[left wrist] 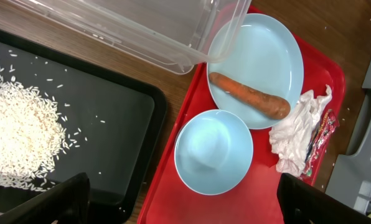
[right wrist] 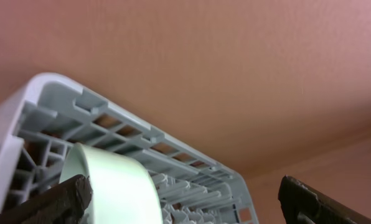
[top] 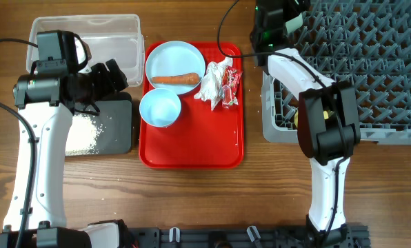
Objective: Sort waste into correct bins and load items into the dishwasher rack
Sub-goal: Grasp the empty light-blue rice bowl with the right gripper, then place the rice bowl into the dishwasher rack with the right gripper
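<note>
On the red tray (top: pixel 192 148) lie a pale blue plate (top: pixel 175 60) with an orange carrot (top: pixel 175 79), a white-blue bowl (top: pixel 160 108) and crumpled wrappers (top: pixel 219 84). White rice (top: pixel 81 134) lies in the black tray (top: pixel 116 131). My left gripper (top: pixel 112 74) is open and empty over the black tray's far edge. Its wrist view shows the bowl (left wrist: pixel 213 151), carrot (left wrist: pixel 248 94), plate (left wrist: pixel 260 46), wrappers (left wrist: pixel 297 134) and rice (left wrist: pixel 20 134) ahead of the jaws (left wrist: pixel 185 211). My right gripper (top: pixel 283 19) is open over the grey rack (top: pixel 371 69). A pale green bowl (right wrist: pixel 117 186) stands in the rack (right wrist: pixel 142 143) beside one finger of the jaws (right wrist: pixel 185 205).
The clear plastic box (top: pixel 88 41) stands behind the black tray, and also shows in the left wrist view (left wrist: pixel 142 25). My right arm crosses the rack's left side. A bit of yellow (top: pixel 297 118) shows in the rack beside that arm. Bare wooden table lies in front.
</note>
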